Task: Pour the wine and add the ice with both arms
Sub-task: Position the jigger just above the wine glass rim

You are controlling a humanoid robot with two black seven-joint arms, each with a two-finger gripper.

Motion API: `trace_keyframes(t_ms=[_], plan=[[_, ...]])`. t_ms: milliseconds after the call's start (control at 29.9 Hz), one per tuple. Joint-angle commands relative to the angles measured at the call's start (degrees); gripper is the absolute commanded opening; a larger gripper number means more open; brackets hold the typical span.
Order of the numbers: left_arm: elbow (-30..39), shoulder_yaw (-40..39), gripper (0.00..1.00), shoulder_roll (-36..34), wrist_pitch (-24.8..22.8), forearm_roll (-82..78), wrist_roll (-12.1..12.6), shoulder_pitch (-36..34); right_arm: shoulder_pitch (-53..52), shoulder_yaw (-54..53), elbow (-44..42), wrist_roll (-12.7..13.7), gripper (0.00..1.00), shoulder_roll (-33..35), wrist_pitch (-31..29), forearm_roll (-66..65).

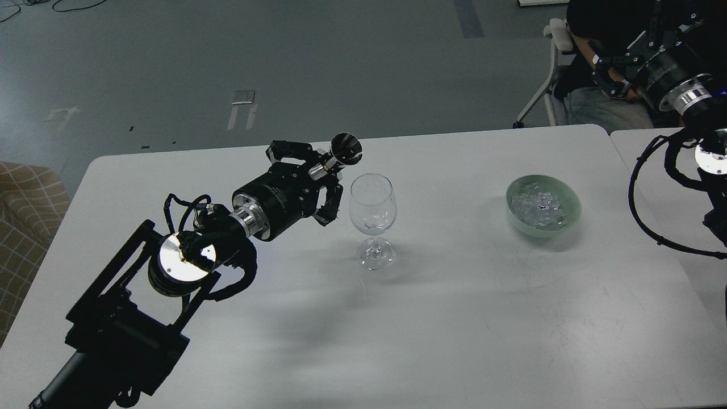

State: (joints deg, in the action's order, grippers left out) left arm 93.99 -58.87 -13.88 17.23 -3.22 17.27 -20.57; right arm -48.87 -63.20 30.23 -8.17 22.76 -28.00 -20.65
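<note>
Across the frame's lower part lay the white table [454, 318]; the left gripper [318, 173], left of centre, pinched a metal jigger [341, 152] beside the stemmed glass [372, 218]; ice [539, 205] sat in the green bowl [571, 216] at right (right gripper [610, 71], upper right corner: cannot tell)

Two black jointed robot arms are seen, one left [267, 204], one far right [676, 85]. One clear stemmed wine glass [372, 218] and one pale green round bowl [568, 218] are counted. Many small clear ice cubes [539, 205] are held inside, uncountable.
</note>
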Motion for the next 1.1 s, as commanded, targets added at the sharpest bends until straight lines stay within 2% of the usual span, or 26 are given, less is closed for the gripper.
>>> trace_keyframes(t_ms=[0, 1070], plan=[[0.0, 0.1, 0.0, 0.0, 0.0, -0.1, 0.0, -0.1, 0.1, 0.0, 0.0, 0.0, 1.0, 0.0, 0.0, 0.0], [-0.3, 0.0, 0.0, 0.6, 0.8, -8.6, -0.2, 0.0, 0.1, 0.0, 0.1, 0.0, 1.0, -0.2, 0.0, 0.0]])
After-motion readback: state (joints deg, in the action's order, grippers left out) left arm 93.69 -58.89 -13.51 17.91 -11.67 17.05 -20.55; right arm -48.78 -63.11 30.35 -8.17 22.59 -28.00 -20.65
